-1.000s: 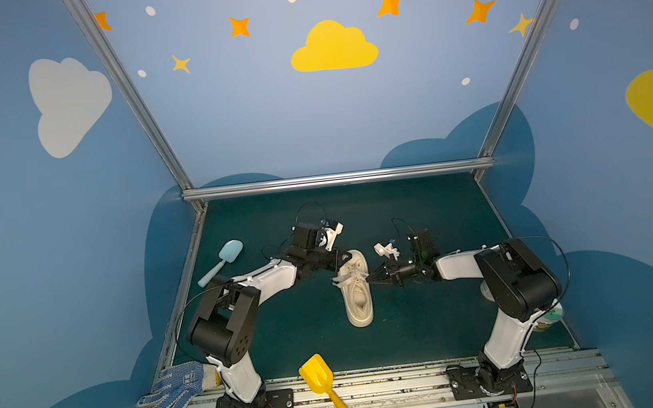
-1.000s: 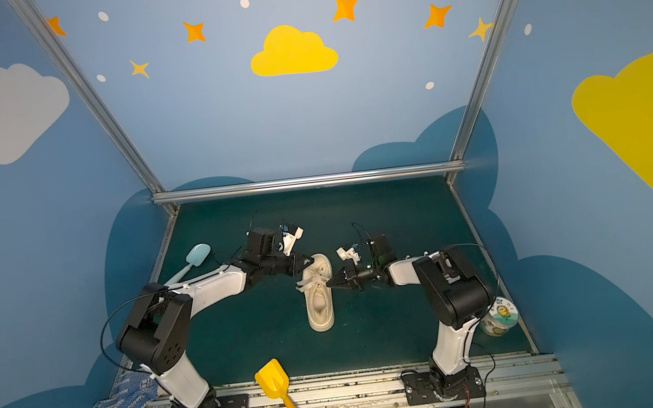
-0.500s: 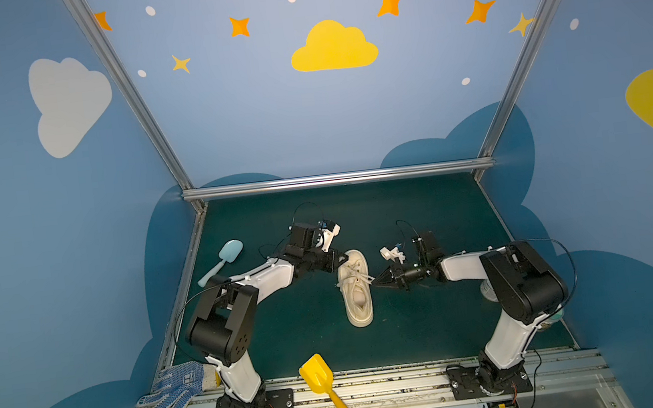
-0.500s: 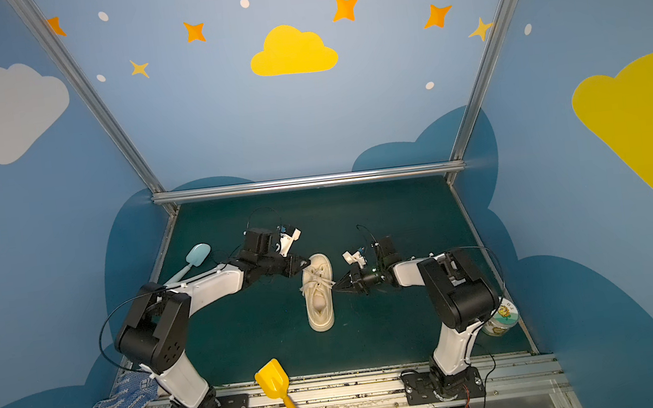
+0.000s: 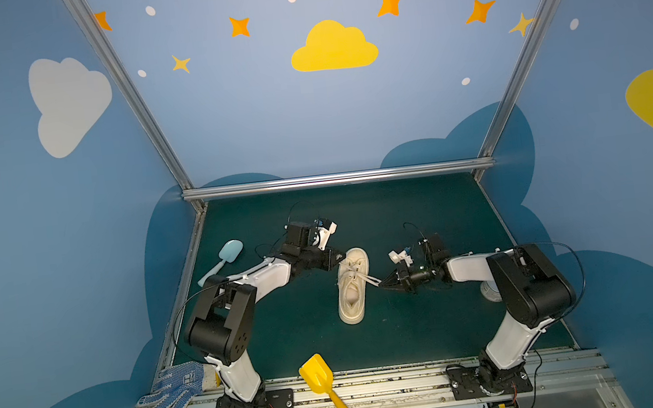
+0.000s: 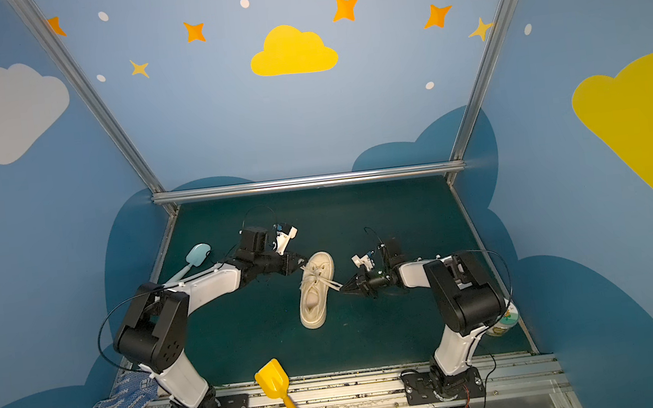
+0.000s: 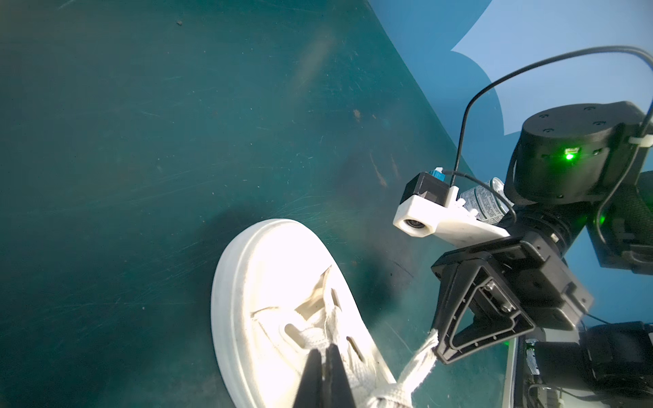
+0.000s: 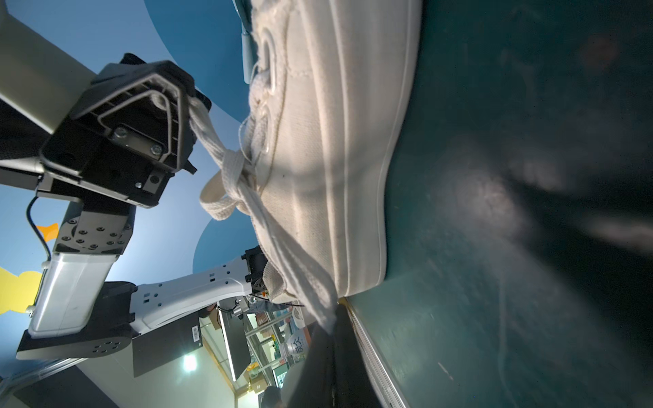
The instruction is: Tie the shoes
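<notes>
Well apart from the sneaker lie yellow shovel and glove.

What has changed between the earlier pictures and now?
The right gripper, shut on one lace, drew back rightward from the sneaker, stretching it. The left gripper, shut on the other lace, hardly moved. The sneaker turned a little, its heel swinging left; yellow shovel and glove stayed.

Bright even light, blurred wrist-view edges
</notes>
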Robot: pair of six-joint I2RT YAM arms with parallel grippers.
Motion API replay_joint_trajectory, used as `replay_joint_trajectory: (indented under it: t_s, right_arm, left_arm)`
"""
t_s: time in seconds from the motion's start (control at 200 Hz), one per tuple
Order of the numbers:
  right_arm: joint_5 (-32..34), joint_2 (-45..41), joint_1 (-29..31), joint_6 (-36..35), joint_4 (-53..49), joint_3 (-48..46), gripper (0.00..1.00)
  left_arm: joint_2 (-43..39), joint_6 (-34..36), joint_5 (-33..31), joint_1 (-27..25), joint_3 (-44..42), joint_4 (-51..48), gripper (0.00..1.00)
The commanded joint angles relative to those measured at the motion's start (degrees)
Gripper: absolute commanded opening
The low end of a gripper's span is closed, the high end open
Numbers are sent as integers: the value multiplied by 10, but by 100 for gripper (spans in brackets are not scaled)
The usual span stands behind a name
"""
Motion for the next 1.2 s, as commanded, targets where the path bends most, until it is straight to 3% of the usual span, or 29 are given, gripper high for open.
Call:
replay_joint_trajectory:
  t_s: [0.0, 1.196]
  right_arm:
    - [25, -9, -9, 18, -31, -15, 0]
    - [60, 12, -44, 45, -35, -52, 0]
  left_arm:
    - [-8, 5, -6, 13, -2, 20, 3]
    - [-9, 6, -56, 44, -41, 20, 3]
